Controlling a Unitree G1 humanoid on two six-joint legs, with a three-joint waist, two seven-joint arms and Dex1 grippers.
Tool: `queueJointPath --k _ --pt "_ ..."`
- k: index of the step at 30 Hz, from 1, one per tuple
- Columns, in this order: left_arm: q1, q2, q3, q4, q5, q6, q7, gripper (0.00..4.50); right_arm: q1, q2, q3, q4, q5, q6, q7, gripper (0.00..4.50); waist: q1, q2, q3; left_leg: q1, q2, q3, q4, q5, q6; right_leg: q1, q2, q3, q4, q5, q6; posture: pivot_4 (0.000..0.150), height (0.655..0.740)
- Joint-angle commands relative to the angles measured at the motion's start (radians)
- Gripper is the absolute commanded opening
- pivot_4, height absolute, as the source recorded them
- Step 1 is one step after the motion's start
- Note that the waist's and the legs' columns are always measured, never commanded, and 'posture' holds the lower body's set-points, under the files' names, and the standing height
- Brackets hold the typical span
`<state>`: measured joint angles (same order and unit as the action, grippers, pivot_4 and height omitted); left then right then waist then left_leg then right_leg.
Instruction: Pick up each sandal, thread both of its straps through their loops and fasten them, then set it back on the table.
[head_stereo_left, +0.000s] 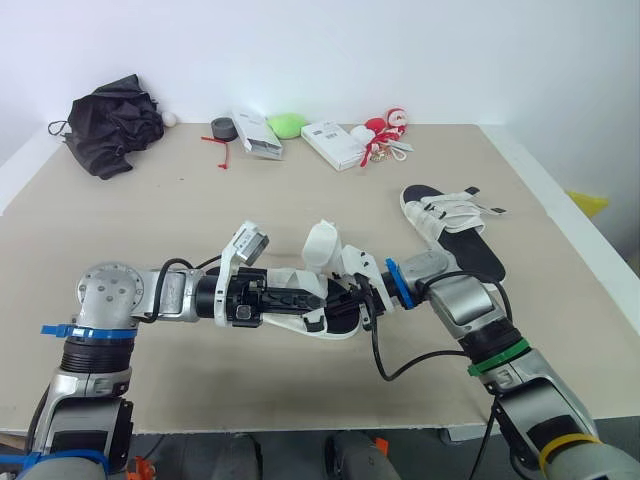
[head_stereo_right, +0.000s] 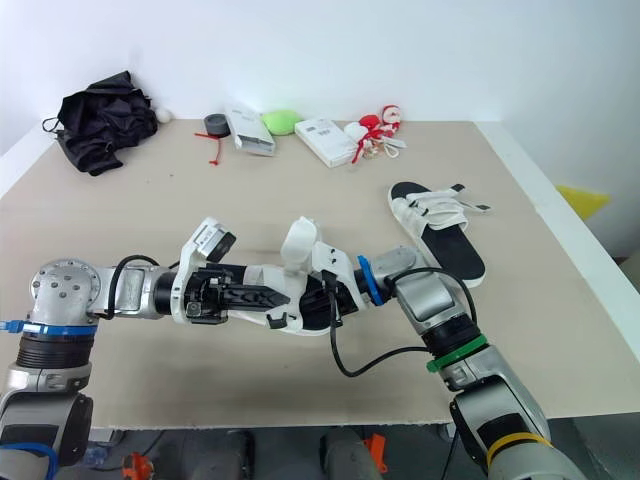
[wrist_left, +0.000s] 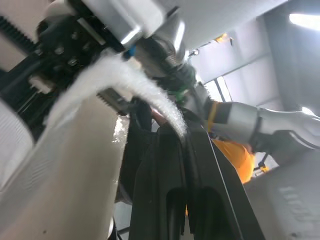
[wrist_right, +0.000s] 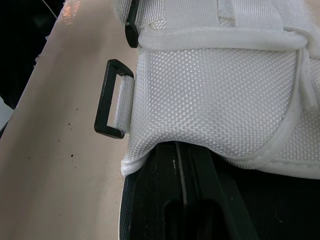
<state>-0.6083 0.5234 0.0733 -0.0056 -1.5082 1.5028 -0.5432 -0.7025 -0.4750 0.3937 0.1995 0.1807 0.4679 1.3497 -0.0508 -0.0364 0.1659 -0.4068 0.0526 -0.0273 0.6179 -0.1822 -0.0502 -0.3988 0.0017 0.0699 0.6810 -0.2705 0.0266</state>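
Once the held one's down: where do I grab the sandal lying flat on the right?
I'd take the sandal by its bare black heel end, coming from the near side. The white straps cover the far half, loose ends sticking out rightward; the heel points toward the robot, flat and uncovered.

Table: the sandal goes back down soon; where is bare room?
Bare table lies between the black cloth and the held sandal, and along the near edge. Crowded: far edge with boxes and tape roll; second sandal at right.
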Motion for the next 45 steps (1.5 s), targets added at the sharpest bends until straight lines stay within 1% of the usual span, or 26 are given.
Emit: queueJointPath --k 1,4,6,8,14,16,17,18,21,22,23,29,35,40,42,45 --pt "-0.116 0.009 0.005 0.170 0.128 -0.065 -0.060 0.07 0.034 -0.001 0.057 0.026 -0.043 0.014 -0.004 0.00 0.001 0.000 0.000 0.000 0.000 -0.001 0.000 0.000 0.000 0.000 0.000 -0.001 0.000 0.000 0.000 0.150 0.7400" --pt "-0.168 -0.009 0.007 0.303 0.218 -0.081 -0.065 0.07 0.033 0.001 0.057 0.026 -0.042 0.015 -0.005 0.00 -0.002 0.000 0.000 0.000 -0.001 -0.002 0.000 0.000 0.000 0.000 0.001 0.000 0.000 0.000 -0.001 0.150 0.7400" --pt "-0.183 -0.011 -0.022 0.349 0.281 -0.082 -0.110 0.07 0.034 0.002 0.058 0.025 -0.042 0.016 -0.006 0.00 -0.002 0.000 0.000 0.000 -0.001 -0.001 0.000 0.000 0.000 -0.001 0.001 0.001 0.000 0.000 0.000 0.150 0.7400" --pt "-0.186 -0.009 -0.078 0.371 0.351 -0.091 -0.177 0.07 0.035 0.003 0.057 0.023 -0.042 0.018 -0.008 0.00 -0.002 0.000 0.000 -0.001 -0.001 -0.002 -0.001 0.000 0.000 -0.001 0.001 0.001 0.000 0.000 0.000 0.150 0.7400" --pt "-0.177 -0.023 -0.191 0.401 0.501 -0.139 -0.347 0.07 0.045 -0.003 0.051 0.011 -0.038 0.025 -0.012 0.00 -0.001 0.000 0.000 0.000 -0.001 -0.002 -0.001 0.000 -0.001 -0.001 0.001 0.001 0.000 0.000 0.000 0.150 0.7400" --pt "-0.189 -0.039 -0.183 0.445 0.534 -0.163 -0.368 0.60 0.049 -0.006 0.049 0.006 -0.038 0.028 -0.014 0.00 -0.001 0.000 0.000 0.000 -0.001 -0.002 -0.001 0.000 -0.001 -0.001 0.001 0.000 0.000 0.000 0.000 0.150 0.7400" --pt "-0.201 -0.052 -0.171 0.481 0.557 -0.184 -0.368 0.68 0.050 -0.006 0.048 0.004 -0.037 0.029 -0.015 0.00 0.000 0.000 0.000 0.000 -0.001 -0.002 -0.001 0.000 -0.001 -0.001 0.001 0.000 0.000 0.000 0.000 0.150 0.7400" --pt "-0.225 -0.071 -0.139 0.548 0.580 -0.211 -0.345 1.20 0.050 -0.007 0.047 0.004 -0.037 0.030 -0.016 0.00 0.000 0.000 0.000 0.000 -0.001 -0.002 -0.001 0.000 -0.001 -0.001 0.001 0.000 0.000 0.000 0.000 0.150 0.7400" --pt "-0.276 -0.104 -0.076 0.674 0.628 -0.258 -0.308 2.15 0.050 -0.008 0.046 0.005 -0.036 0.031 -0.017 0.00 0.001 0.000 0.000 0.000 -0.001 -0.002 0.000 0.000 0.000 0.000 0.001 0.000 0.000 0.000 0.000 0.150 0.7400" --pt "-0.289 -0.110 -0.061 0.709 0.646 -0.271 -0.293 2.72 0.050 -0.009 0.046 0.006 -0.036 0.031 -0.018 0.00 0.001 0.000 0.000 0.000 -0.001 -0.002 0.000 0.000 0.000 0.000 0.001 0.000 0.000 0.000 0.000 0.150 0.7400" --pt "-0.298 -0.114 -0.051 0.732 0.659 -0.279 -0.287 3.12 0.049 -0.009 0.046 0.006 -0.036 0.031 -0.018 0.00 0.001 0.000 0.000 0.000 -0.002 -0.002 0.000 0.000 0.000 0.000 0.001 0.000 0.000 0.000 0.000 0.150 0.7400" --pt "-0.317 -0.133 0.009 0.777 0.668 -0.259 -0.312 3.12 0.046 -0.012 0.047 0.009 -0.032 0.032 -0.021 0.00 0.000 0.000 0.000 0.001 -0.004 -0.004 0.000 0.003 0.000 0.002 0.001 0.002 0.000 0.002 0.001 0.150 0.7400" --pt "-0.335 -0.155 0.075 0.782 0.638 -0.231 -0.316 3.12 0.048 -0.013 0.048 0.004 -0.031 0.036 -0.022 0.00 0.000 0.000 0.000 0.001 -0.004 -0.004 0.000 0.003 -0.001 0.002 0.001 0.002 0.000 0.002 0.001 0.150 0.7400" --pt "-0.394 -0.161 0.192 0.841 0.592 -0.213 -0.301 3.12 0.048 -0.014 0.047 0.006 -0.030 0.036 -0.022 0.00 0.000 0.000 0.000 0.000 -0.004 -0.004 0.000 0.003 -0.001 0.001 0.001 0.002 0.000 0.002 0.002 0.150 0.7400" --pt "-0.413 -0.161 0.222 0.879 0.598 -0.231 -0.284 3.12 0.047 -0.013 0.047 0.006 -0.030 0.036 -0.023 0.00 0.000 -0.001 0.000 0.000 -0.004 -0.004 0.000 0.003 -0.001 0.001 0.001 0.002 0.000 0.002 0.002 0.150 0.7400" --pt "-0.412 -0.171 0.213 0.891 0.650 -0.248 -0.267 3.12 0.043 -0.008 0.046 0.010 -0.031 0.035 -0.023 0.00 -0.001 -0.001 0.000 -0.001 -0.004 -0.004 -0.001 0.003 -0.001 0.000 0.001 0.002 0.000 0.001 0.002 0.150 0.7400"
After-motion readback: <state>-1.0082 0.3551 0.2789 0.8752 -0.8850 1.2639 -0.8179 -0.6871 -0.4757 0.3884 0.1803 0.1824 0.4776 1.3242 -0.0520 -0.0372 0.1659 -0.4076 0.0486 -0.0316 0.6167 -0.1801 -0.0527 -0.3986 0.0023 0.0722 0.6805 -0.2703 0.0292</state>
